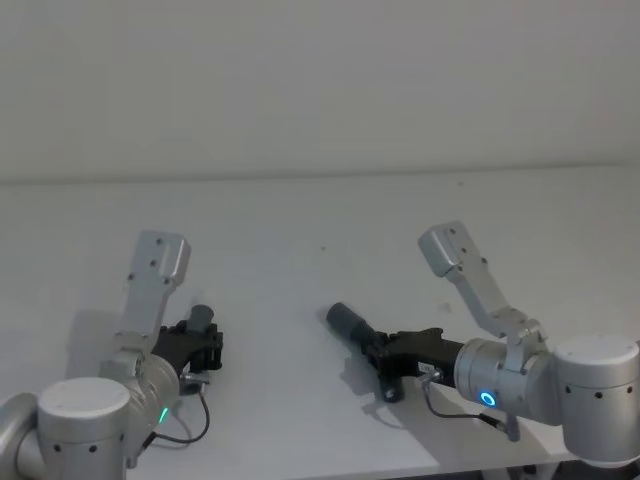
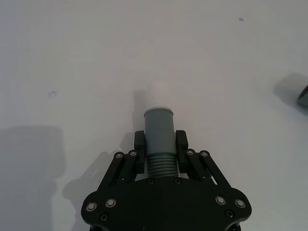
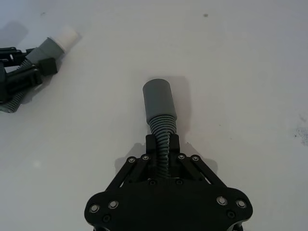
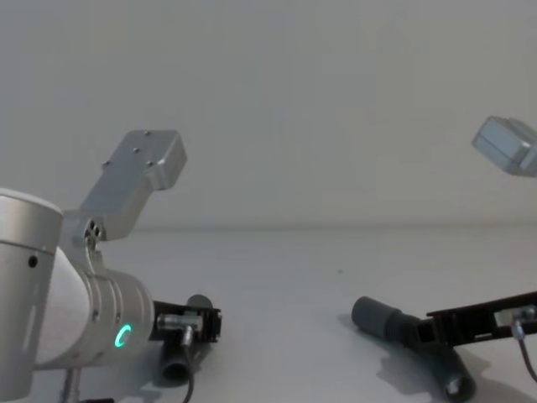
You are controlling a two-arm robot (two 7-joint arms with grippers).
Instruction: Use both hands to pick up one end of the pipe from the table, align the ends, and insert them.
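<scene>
The left tool (image 2: 160, 142) clamps the shorter piece (image 2: 159, 126), the right tool (image 3: 162, 144) the longer piece (image 3: 159, 102), on probably bendy ribs beside stiffer cuffs.

On my feed I see a plain pale grey wall (image 4: 319, 101) rising straight behind the matte white tabletop (image 1: 300, 215), softly lit, with faint shadows on its surface.

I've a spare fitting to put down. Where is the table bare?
Widest: the table beyond both pincers. Narrower: between the shorter piece in the left pincer and the longer piece in the right pincer. Crowded: the near edge, around both pincers.
</scene>
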